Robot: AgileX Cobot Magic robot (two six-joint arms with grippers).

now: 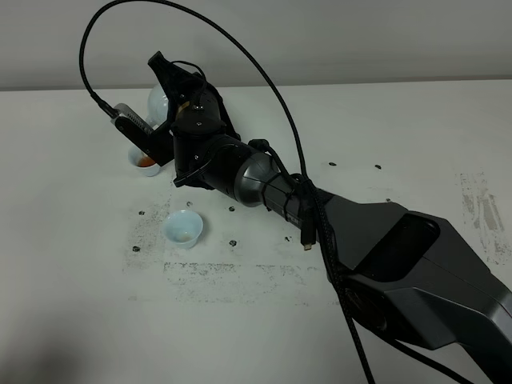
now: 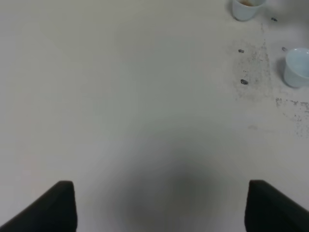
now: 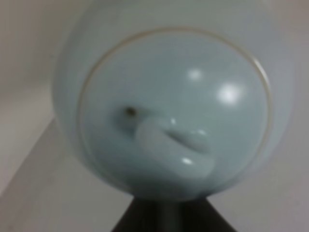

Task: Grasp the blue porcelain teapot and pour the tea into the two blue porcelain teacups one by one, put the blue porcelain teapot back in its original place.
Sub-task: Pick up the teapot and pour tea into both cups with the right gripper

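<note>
Right end effector (image 1: 176, 100) clamps the blue porcelain teapot (image 3: 164, 111) by table's far edge (image 1: 360, 83); left end effector (image 2: 159, 208) wide.

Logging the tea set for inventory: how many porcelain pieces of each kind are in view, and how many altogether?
teapot: 1
teacups: 2
Total: 3

A broad, matte white tabletop (image 1: 400, 120) filled almost the whole scene. Its surface was worn with patches of dark grey speckled scuff marks (image 1: 224, 272) near the middle and along one side. Behind its far edge rose a plain pale grey wall (image 1: 360, 40). The light was soft and even, and the shadows were faint.
</note>
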